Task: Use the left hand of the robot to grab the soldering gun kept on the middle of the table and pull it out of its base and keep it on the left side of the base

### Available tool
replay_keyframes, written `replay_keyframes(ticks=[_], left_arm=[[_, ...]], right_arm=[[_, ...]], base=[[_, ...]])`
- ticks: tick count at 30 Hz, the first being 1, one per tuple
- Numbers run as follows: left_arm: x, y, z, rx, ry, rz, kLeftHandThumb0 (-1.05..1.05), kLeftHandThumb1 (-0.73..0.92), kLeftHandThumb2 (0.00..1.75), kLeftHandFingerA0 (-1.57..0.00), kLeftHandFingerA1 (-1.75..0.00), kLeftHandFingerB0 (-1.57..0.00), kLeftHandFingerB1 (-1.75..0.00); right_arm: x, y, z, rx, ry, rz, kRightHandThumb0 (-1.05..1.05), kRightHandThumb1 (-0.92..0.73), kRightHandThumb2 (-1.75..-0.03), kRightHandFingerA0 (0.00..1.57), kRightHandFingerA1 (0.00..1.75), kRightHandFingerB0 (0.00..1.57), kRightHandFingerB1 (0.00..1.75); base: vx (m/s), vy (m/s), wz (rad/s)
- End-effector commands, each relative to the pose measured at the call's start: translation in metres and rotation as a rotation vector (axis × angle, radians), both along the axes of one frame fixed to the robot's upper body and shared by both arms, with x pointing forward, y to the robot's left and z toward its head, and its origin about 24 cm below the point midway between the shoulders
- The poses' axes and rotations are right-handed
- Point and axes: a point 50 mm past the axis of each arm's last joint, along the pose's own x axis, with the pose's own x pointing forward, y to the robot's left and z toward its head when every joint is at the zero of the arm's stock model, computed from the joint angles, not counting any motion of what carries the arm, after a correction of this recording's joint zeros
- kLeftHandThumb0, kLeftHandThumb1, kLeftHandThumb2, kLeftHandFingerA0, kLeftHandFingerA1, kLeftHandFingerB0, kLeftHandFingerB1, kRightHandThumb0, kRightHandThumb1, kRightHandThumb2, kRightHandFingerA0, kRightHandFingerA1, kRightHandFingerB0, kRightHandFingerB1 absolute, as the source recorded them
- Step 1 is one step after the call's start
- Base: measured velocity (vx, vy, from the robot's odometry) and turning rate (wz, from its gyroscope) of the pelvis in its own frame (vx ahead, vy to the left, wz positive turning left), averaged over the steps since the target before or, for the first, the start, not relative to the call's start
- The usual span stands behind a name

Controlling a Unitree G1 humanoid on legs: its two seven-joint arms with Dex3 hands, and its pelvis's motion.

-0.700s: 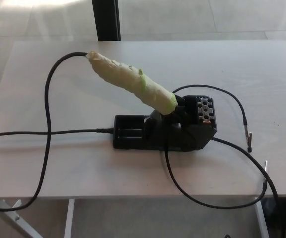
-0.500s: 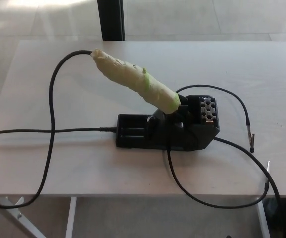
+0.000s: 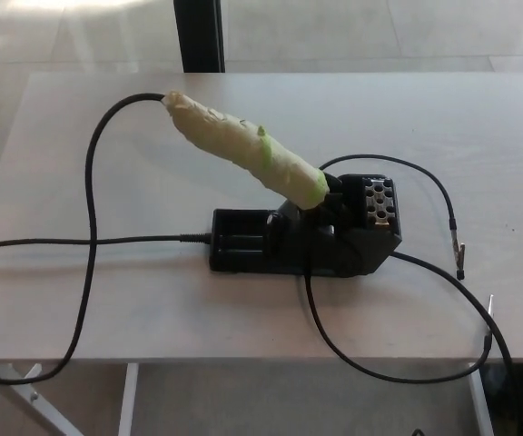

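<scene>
The soldering gun (image 3: 243, 150) has a handle wrapped in pale yellow-green tape. It leans up to the left out of its black base (image 3: 302, 236) in the middle of the table (image 3: 107, 109). Its tip end is seated in the base's holder. A black cable (image 3: 89, 182) leaves the handle's upper end and loops down the left side. Neither of my hands shows in the head view.
A second black cable (image 3: 398, 363) runs from the base over the table's front edge and off to the right. A thin lead with a small clip (image 3: 457, 250) lies at the right. A dark post (image 3: 198, 36) stands behind the table.
The whole picture has shifted slightly sideways, so the camera moved. The soldering gun, base and cables have not moved on the table.
</scene>
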Motion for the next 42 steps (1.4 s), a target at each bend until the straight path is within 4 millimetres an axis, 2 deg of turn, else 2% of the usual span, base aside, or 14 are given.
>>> replay_keyframes(ticks=[1,4,6,8,9,11,13,15,18,19,24,31,38,42], left_arm=[[0.027,-0.1,0.096,0.434,-0.244,-0.149,-0.38,0.65,0.59,-0.43,-0.62,-0.44,-0.47],[0.04,-0.131,0.091,0.642,-0.188,-0.241,-0.41,0.65,0.58,-0.47,-0.59,-0.46,-0.45],[0.046,-0.16,0.08,0.97,-0.122,-0.338,-0.47,0.68,0.6,-0.41,-0.63,-0.39,-0.44],[0.046,-0.163,0.078,1.01,-0.109,-0.345,-0.47,0.68,0.6,-0.41,-0.63,-0.39,-0.44],[0.047,-0.181,0.067,1.285,-0.031,-0.426,-0.49,0.68,0.59,-0.4,-0.59,-0.4,-0.44],[0.045,-0.196,0.053,1.399,0.002,-0.527,-0.52,0.67,0.6,-0.46,-0.57,-0.43,-0.42],[0.045,-0.205,0.047,1.467,0.018,-0.562,-0.56,0.7,0.61,-0.45,-0.57,-0.42,-0.42],[0.04,-0.232,0.026,1.515,0.063,-0.726,-0.56,0.68,0.61,-0.47,-0.54,-0.43,-0.4],[0.035,-0.252,0.005,1.511,0.083,-0.846,-0.58,0.72,0.62,-0.45,-0.55,-0.44,-0.41],[0.028,-0.263,-0.011,1.506,0.098,-0.918,-0.58,0.71,0.62,-0.47,-0.53,-0.45,-0.4],[0.012,-0.281,-0.041,1.478,0.095,-1.047,-0.57,0.72,0.62,-0.49,-0.53,-0.45,-0.42],[0.011,-0.292,-0.042,1.537,0.031,-1.063,-0.62,0.8,0.64,-0.51,-0.63,-0.44,-0.48],[0.002,-0.305,-0.029,1.606,0.048,-1.103,-0.64,0.83,0.64,-0.52,-0.56,-0.43,-0.44],[-0.004,-0.315,-0.002,1.615,-0.041,-1.132,-0.66,0.91,0.66,-0.5,-0.65,-0.43,-0.48]], right_arm=[[-0.003,-0.008,0.011,-0.025,-0.037,0.014,-1.05,-0.55,-0.94,0.39,0.53,0.25,0.33],[-0.004,-0.007,0.01,-0.018,-0.036,0.019,-1.05,-0.56,-0.93,0.37,0.52,0.25,0.33],[-0.004,-0.008,0.011,-0.017,-0.033,0.023,-1.05,-0.57,-0.92,0.38,0.5,0.25,0.31],[-0.004,-0.008,0.012,-0.018,-0.031,0.024,-1.05,-0.57,-0.92,0.38,0.5,0.25,0.31],[-0.003,-0.01,0.014,-0.03,-0.024,0.031,-1.05,-0.56,-0.93,0.41,0.53,0.26,0.32],[-0.001,-0.011,0.016,-0.034,-0.033,0.033,-1.05,-0.56,-0.92,0.4,0.54,0.27,0.32],[0.001,-0.011,0.017,-0.039,-0.035,0.036,-1.05,-0.56,-0.92,0.42,0.55,0.27,0.33],[0.002,-0.011,0.018,-0.042,-0.035,0.043,-1.05,-0.57,-0.93,0.42,0.52,0.27,0.33],[0.004,-0.012,0.019,-0.036,-0.049,0.043,-1.05,-0.56,-0.93,0.38,0.5,0.28,0.33],[0.004,-0.012,0.02,-0.036,-0.054,0.037,-1.05,-0.56,-0.92,0.4,0.51,0.29,0.33],[0.004,-0.014,0.022,-0.039,-0.06,0.041,-1.05,-0.56,-0.9,0.43,0.54,0.29,0.34],[0.007,-0.016,0.026,-0.05,-0.069,0.053,-1.05,-0.57,-0.92,0.4,0.54,0.3,0.34],[0.005,-0.015,0.025,-0.046,-0.055,0.062,-1.05,-0.58,-0.92,0.41,0.54,0.31,0.34],[0.003,-0.018,0.028,-0.062,-0.052,0.047,-1.05,-0.57,-0.92,0.44,0.55,0.37,0.37]], base=[[0.0,0.0,0.0],[0.0,0.0,0.0],[0.0,0.0,0.0],[0.0,0.0,0.0],[0.0,0.0,0.0],[0.0,0.0,0.0],[0.0,0.0,0.0],[0.0,0.0,0.0],[0.0,0.0,0.0],[0.0,0.0,0.0],[0.0,0.0,0.0],[0.0,0.0,0.0],[0.0,0.0,0.0],[0.0,0.0,0.0]])
